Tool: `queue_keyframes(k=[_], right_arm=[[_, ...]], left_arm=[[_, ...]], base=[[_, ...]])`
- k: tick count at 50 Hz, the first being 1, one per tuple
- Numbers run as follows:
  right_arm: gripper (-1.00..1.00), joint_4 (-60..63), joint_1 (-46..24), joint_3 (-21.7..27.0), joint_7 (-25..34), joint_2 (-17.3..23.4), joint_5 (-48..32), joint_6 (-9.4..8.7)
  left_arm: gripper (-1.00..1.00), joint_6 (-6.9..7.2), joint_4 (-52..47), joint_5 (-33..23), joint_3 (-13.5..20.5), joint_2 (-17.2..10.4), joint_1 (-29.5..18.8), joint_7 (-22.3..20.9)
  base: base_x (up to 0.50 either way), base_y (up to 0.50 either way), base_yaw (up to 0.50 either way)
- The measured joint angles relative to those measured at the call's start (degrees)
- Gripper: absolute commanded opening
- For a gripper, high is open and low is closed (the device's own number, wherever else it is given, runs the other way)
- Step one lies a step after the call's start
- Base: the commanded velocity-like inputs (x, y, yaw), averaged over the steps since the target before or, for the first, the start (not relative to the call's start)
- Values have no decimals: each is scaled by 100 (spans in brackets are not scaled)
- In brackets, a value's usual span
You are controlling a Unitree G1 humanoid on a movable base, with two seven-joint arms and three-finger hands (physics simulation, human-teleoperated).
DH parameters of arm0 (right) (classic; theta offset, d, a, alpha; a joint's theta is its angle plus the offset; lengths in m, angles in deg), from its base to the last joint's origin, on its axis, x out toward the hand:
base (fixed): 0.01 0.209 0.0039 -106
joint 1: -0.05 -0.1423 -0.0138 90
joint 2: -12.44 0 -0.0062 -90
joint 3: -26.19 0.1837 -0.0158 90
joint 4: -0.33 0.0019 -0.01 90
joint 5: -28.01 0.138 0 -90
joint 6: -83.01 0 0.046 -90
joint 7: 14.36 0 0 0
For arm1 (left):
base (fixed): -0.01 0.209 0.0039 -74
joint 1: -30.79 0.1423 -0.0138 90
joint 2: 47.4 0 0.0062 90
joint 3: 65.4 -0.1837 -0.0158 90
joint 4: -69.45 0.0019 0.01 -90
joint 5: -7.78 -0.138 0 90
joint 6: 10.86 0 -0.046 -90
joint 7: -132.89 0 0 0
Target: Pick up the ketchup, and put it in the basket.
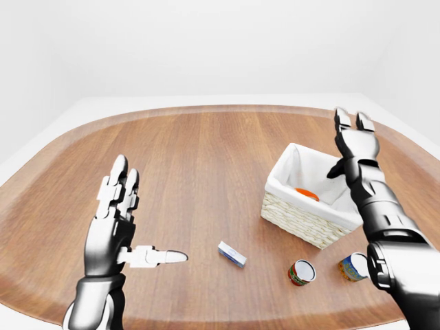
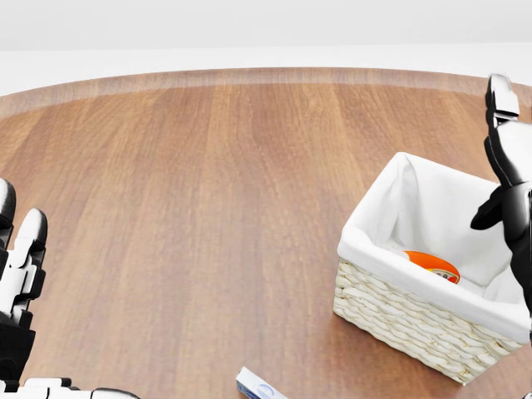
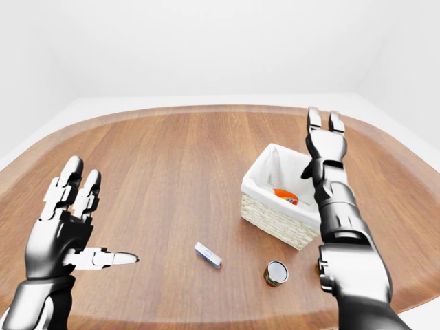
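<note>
Two robot hands are showing, the left hand and the right hand, both with fingers spread. One wicker basket is sitting on the one round wooden table, and one ketchup bottle is lying inside it. Two cans are resting on the wood: a red can and a blue-and-yellow can. One small blue-and-white box is lying near them.
</note>
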Motion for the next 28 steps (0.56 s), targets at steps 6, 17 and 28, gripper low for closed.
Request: queue_keyframes(k=[6, 17, 28], right_arm=[[100, 1800, 486, 376, 909, 45, 82, -313], [100, 5392, 1397, 1160, 2740, 20, 262, -800], [100, 8954, 2017, 1953, 4588, 23, 727, -800]], left_arm=[[100, 0, -17, 0, -3, 4, 10, -4], [100, 0, -40, -2, -13, 9, 18, 0], [100, 0, -86, 5, -8, 14, 25, 1]], base=[[0, 0, 0], [0, 0, 0], [0, 0, 0]])
